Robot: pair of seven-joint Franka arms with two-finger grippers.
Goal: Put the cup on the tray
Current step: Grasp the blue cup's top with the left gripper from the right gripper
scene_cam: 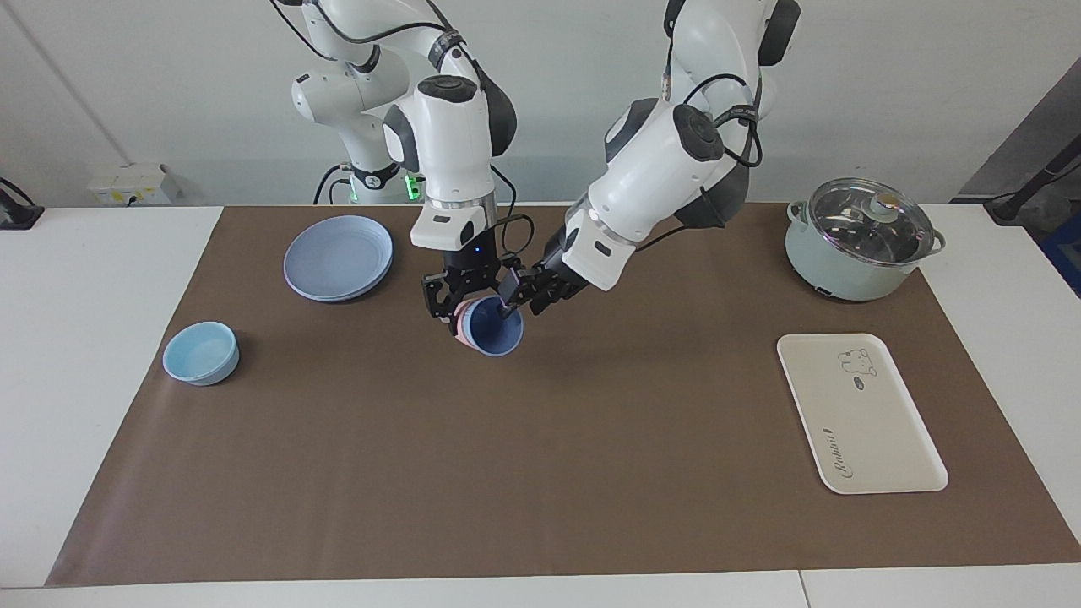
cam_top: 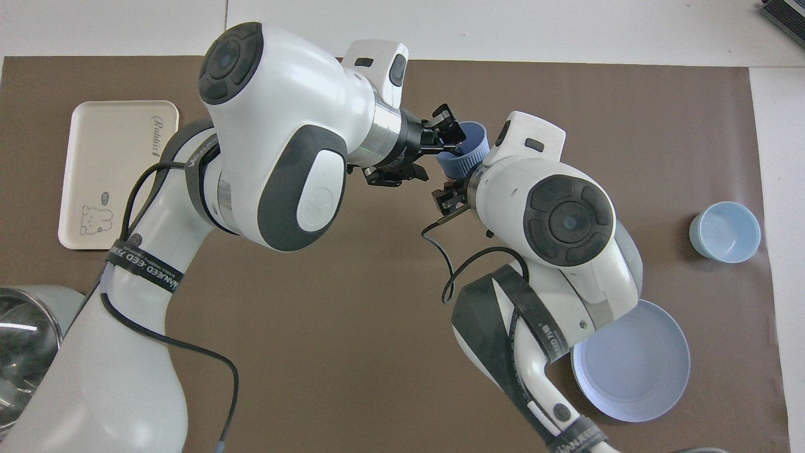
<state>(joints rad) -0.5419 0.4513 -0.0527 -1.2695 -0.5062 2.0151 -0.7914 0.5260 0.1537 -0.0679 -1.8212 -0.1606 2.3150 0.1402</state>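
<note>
Right gripper [scene_cam: 460, 306] is clamped on the stacked pink tumbler [scene_cam: 460, 323] and cup [scene_cam: 495, 328] mid-desk; left gripper [scene_cam: 511, 297], part-open, straddles the cup's rim.

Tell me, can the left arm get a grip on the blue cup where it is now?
Probably yes. The right gripper holds the blue cup tilted in the air, nested in a pink cup, mouth turned toward the left gripper. One left finger already reaches inside the rim, and nothing stands between them.
</note>
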